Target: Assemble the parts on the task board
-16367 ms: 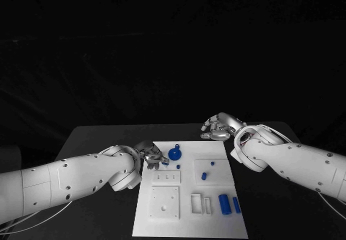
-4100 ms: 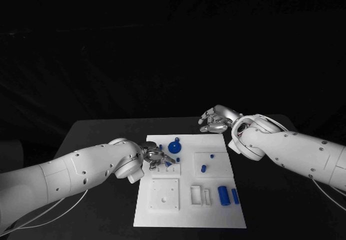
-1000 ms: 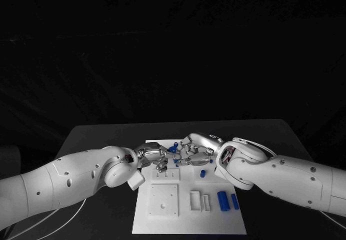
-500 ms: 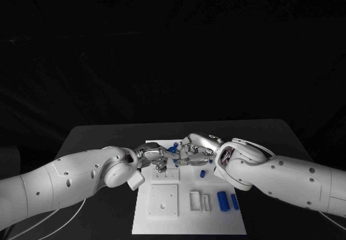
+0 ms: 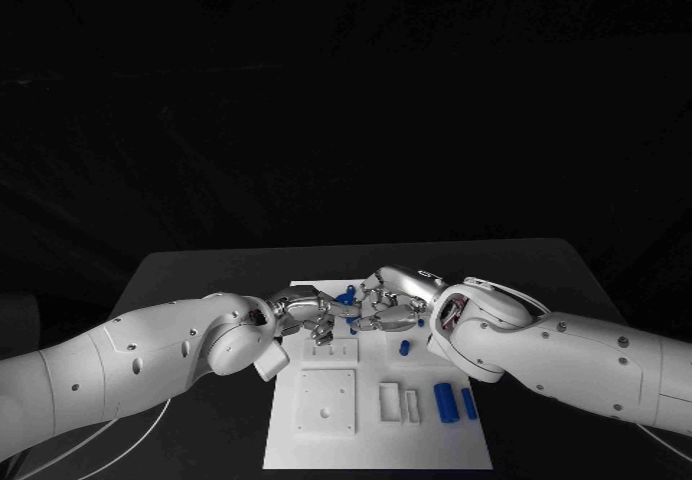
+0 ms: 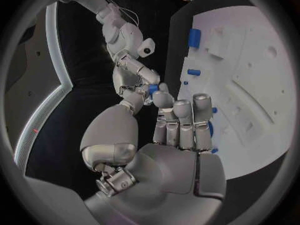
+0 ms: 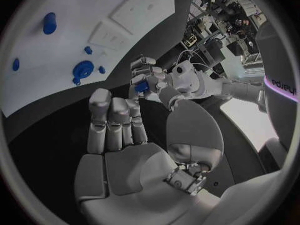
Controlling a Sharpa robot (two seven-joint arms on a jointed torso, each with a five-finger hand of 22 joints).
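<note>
My left hand point(image 5: 307, 309) and right hand point(image 5: 389, 304) meet fingertip to fingertip well above the far part of the white task board point(image 5: 325, 445). Between them is a small blue part point(image 6: 152, 88), also seen in the right wrist view point(image 7: 142, 86). My left hand point(image 6: 169, 135) pinches it between thumb and fingertip. My right hand point(image 7: 125, 135) pinches the same part from the other side. A round blue part point(image 5: 346, 293) stands on the board behind the hands.
Two blue cylinders point(image 5: 446, 401) lie side by side at the board's near right, and a small blue peg point(image 5: 405, 348) sits mid-board. White blocks stand on the board: a peg block point(image 5: 336, 350), a square block point(image 5: 327, 400) and a slotted block point(image 5: 392, 402).
Over the last second the two hands have stayed together over the board. Before that, my right hand came in from the board's far right corner to meet the left.
</note>
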